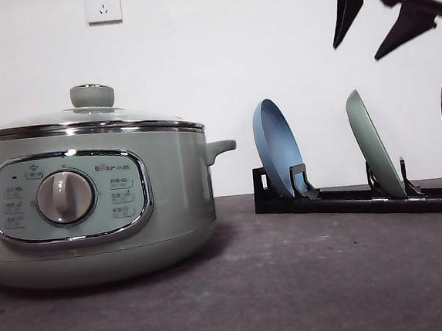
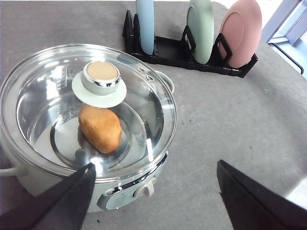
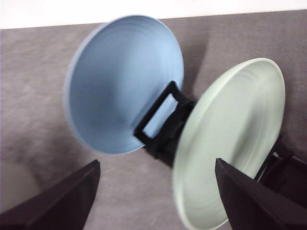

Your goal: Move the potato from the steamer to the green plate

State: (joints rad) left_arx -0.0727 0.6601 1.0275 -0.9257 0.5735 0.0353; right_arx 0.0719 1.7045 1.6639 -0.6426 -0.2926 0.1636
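The potato (image 2: 100, 128) lies inside the steamer (image 1: 93, 204), under its closed glass lid (image 2: 57, 100). Beside the steamer, a black rack (image 1: 348, 197) on the gray tabletop (image 1: 293, 283) holds the blue plate (image 1: 275, 147), the green plate (image 1: 375, 152) and a pink dish (image 2: 241, 31) upright. The left tool (image 2: 156, 194) hovers above the steamer, open and empty. The right tool (image 1: 382, 16) hangs above the rack, spread wide, holding nothing.

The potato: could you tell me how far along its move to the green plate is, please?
Nothing looks done yet. The potato lies inside the steamer under the closed glass lid. The green plate stands upright in the rack. The right gripper hangs open above the plates, empty; the left gripper is open over the steamer. Everything remains.
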